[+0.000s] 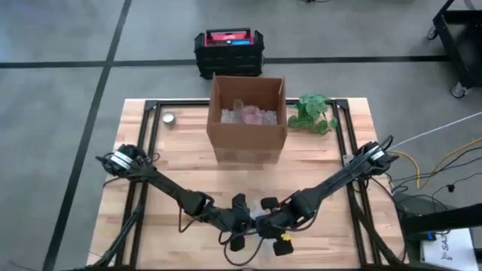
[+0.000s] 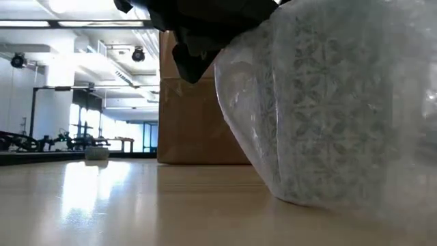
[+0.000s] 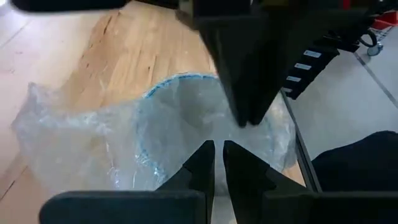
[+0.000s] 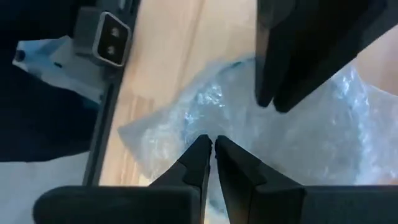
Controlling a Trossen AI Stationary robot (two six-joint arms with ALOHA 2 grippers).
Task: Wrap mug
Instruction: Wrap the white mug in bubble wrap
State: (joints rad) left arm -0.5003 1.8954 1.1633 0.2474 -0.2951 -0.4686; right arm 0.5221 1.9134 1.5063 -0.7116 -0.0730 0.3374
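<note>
The mug shows as a blue rim (image 3: 155, 93) and a patterned side through clear bubble wrap (image 3: 74, 130) that lies bunched around it. The wrapped bundle (image 2: 328, 102) stands on the table near its front edge, in the middle. My left gripper (image 1: 245, 220) and my right gripper (image 1: 269, 220) meet over it from either side. Each (image 3: 217, 152) (image 4: 209, 148) is shut on the wrap. In each wrist view the other arm's fingers hang just opposite. The mug's patterned side is seen through the wrap. My left gripper pinches bubble wrap (image 3: 214, 134) between its two fingertips above the mug's mouth, coming slanting down from the table's left. One layer or several, I cannot tell. The bundle rests on the table. My right gripper pinches a bunched part of the wrap (image 4: 205, 127) between its fingertips, slanting down from the table's right. The wrap spreads slack to either side of the fingers.
A cardboard box (image 1: 247, 117) with wrapped items inside stands at the far middle of the table. A green plant (image 1: 312, 113) is to its right and a small round object (image 1: 169, 117) to its left. A black and red crate (image 1: 229, 51) sits on the floor beyond.
</note>
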